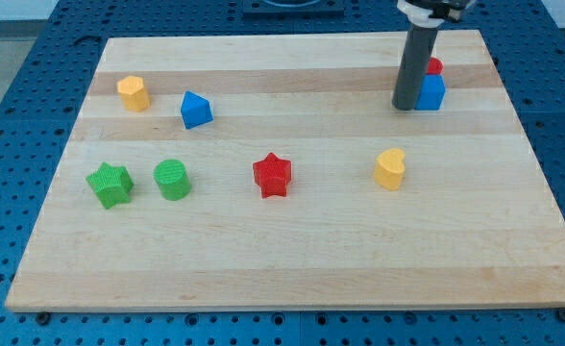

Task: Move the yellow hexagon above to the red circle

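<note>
The yellow hexagon (134,92) sits near the board's upper left. The red circle (435,66) is at the upper right, mostly hidden behind a blue cube (430,92) that touches it from below. My tip (405,106) is at the lower end of the dark rod, right against the blue cube's left side and far to the right of the yellow hexagon.
A blue triangular block (195,110) lies right of the hexagon. A green star (109,185) and a green cylinder (172,179) sit at the left, a red star (272,174) in the middle, a yellow heart (390,168) to its right. The wooden board (292,269) rests on a blue table.
</note>
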Robot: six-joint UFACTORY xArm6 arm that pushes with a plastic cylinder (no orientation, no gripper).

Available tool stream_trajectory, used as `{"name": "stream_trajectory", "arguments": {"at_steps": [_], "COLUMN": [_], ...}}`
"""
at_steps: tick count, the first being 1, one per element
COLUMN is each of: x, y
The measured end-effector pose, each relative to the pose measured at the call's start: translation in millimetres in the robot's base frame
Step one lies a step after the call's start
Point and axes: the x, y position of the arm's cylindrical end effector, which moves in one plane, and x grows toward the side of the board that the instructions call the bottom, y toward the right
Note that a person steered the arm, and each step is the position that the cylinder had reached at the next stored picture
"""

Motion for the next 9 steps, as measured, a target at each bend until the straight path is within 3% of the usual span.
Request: {"name": "stream_trajectory", "arguments": {"at_steps": [1,3,5,6,7,8,9], "x": [2,-28,-94,-92,-50,-15,-11], "y": [-31,-176,-322,-403,-454,-441,-395]}}
